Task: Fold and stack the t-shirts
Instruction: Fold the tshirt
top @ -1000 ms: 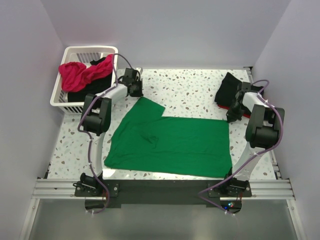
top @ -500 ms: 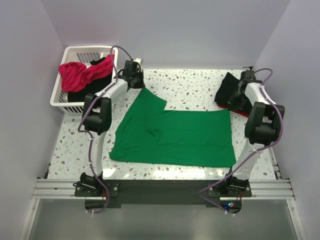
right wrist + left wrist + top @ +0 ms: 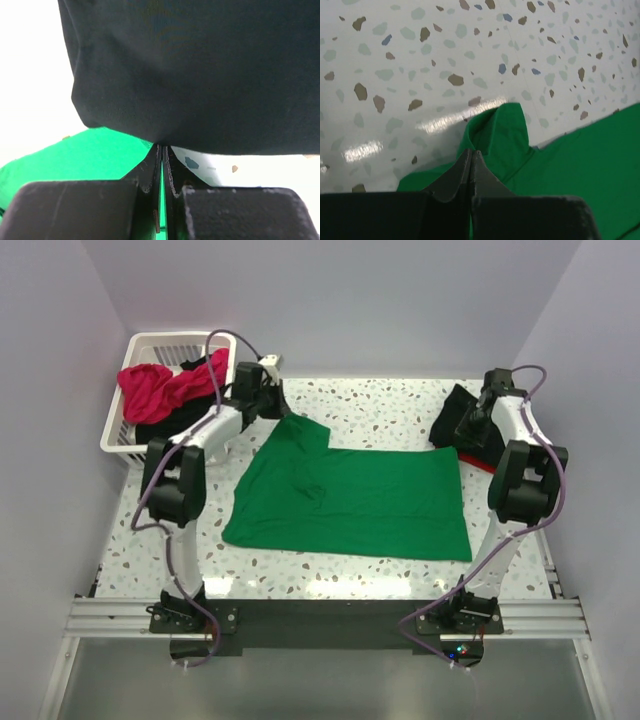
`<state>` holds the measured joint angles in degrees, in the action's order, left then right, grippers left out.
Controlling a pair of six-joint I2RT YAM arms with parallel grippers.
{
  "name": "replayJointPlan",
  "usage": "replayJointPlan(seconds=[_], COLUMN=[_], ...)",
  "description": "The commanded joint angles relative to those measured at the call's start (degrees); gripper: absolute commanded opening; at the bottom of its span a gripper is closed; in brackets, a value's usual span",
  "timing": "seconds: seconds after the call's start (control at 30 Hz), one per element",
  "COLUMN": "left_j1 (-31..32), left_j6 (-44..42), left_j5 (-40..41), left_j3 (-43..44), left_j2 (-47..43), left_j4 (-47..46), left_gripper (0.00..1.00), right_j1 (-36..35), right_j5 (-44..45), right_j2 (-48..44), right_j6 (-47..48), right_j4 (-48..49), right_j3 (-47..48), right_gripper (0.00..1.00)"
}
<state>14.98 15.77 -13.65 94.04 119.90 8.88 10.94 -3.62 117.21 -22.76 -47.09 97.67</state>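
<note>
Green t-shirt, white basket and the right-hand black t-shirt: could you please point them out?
green t-shirt point(image 3: 360, 505): top view, its middle.
white basket point(image 3: 180, 338): top view, far rim.
right-hand black t-shirt point(image 3: 450, 423): top view, left part.

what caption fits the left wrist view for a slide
Left gripper shut on a pinched fold of the green t-shirt.

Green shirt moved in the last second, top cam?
Yes. The green t-shirt has slid toward the far wall: more bare table now shows between its near hem and the black base rail.
</note>
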Motion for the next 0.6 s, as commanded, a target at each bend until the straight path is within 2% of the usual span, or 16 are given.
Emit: replayJointPlan(seconds=[0.0, 0.03, 0.23, 0.57], left_j1=[-0.48, -0.39, -0.48, -0.39], left_j6=[-3.38, -3.55, -2.68, 0.22], left_j5=[-3.75, -3.49, -3.49, -3.32], left_j3=[-9.11, -14.01, -28.88, -46.13], left_j2=[-13.77, -15.81, -28.3, -45.18], left_j4=[-7.21, -7.56, -6.78, -2.13], left_gripper=[0.0, 0.0, 0.0, 0.0], right_j1=[-0.22, -0.22, -0.13, -0.04], right_j5=[-2.09, -2.18, -2.36, 0.98], right_j2=[-5.4, -6.28, -11.12, -20.43], right_j6=[2.63, 2.99, 4.57, 4.66], right_j4=[0.51, 0.86, 2.44, 2.71], right_j3=[-2.03, -3.0, -10.99, -21.8], right_gripper=[0.0, 0.0, 0.0, 0.0])
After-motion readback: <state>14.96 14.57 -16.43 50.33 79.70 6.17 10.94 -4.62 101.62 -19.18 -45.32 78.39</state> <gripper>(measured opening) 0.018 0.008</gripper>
